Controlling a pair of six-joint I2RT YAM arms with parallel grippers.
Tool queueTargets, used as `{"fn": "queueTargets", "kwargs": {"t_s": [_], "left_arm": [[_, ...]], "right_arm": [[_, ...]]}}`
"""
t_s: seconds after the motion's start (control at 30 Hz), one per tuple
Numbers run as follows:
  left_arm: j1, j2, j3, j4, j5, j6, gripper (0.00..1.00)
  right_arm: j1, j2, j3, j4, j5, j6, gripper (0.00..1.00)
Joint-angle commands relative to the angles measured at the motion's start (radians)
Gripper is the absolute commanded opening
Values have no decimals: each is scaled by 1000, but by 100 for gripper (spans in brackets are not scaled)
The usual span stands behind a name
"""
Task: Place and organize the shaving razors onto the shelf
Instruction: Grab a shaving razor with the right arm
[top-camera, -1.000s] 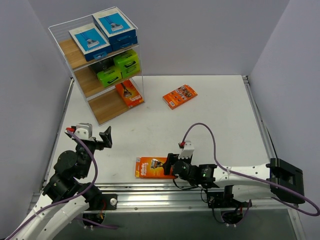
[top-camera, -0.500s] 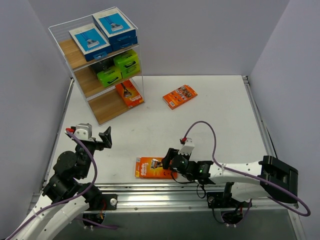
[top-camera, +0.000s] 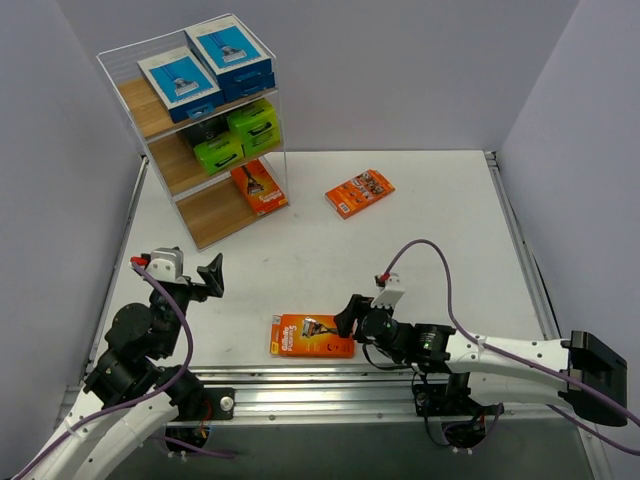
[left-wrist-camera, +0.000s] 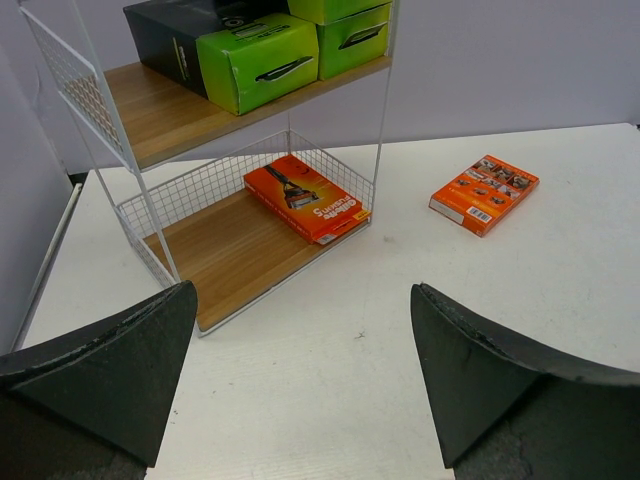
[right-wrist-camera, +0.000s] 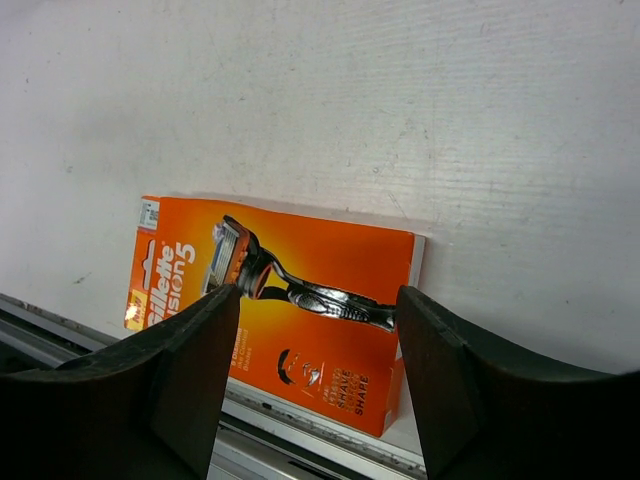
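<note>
My right gripper (top-camera: 348, 314) has shifted to the right end of the orange razor pack (top-camera: 312, 336), jaws part open and empty. The pack still lies flat near my bases, far from the shelf (top-camera: 205, 215), so nothing is picked yet. The left gripper (left-wrist-camera: 302, 295) is wide open and empty.

The shelf (top-camera: 141, 112) has light brown wooden boards in a thin white wire frame. Its top tier carries two blue-and-white razor packs (top-camera: 180, 80), the middle tier lime-green packs (top-camera: 218, 152) beside a black pack (left-wrist-camera: 175, 40), and the bottom tier a bright orange pack (top-camera: 259, 186). Two more orange packs lie on the white worktop (top-camera: 430, 215): a far pack (top-camera: 360, 192) with small pictures and a near pack (top-camera: 313, 336) with white lettering and a razor picture. Both arms trail purple cables (top-camera: 430, 248).
</note>
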Motion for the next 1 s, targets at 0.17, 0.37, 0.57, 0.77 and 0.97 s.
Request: {"fn": "queueTargets", "kwargs": {"t_s": [0.17,0.37,0.57,0.77,0.97], "left_arm": [[6,-5,19,22,9,-1,97],[6,1,20,21,23,0,97],[4,2,23,14,24,0,97],[4,4,23,16,26,0,97],[3,2,25,13,30,-29,97]], "right_arm": [[5,25,-61,-20,-32,36,56],[11,85,-90,64,-72,45,48],[8,143,-96,140,-88,33,29],[-27,194,-65,181,-84,-16,14],[-117,339,7,277,-195,-131,13]]}}
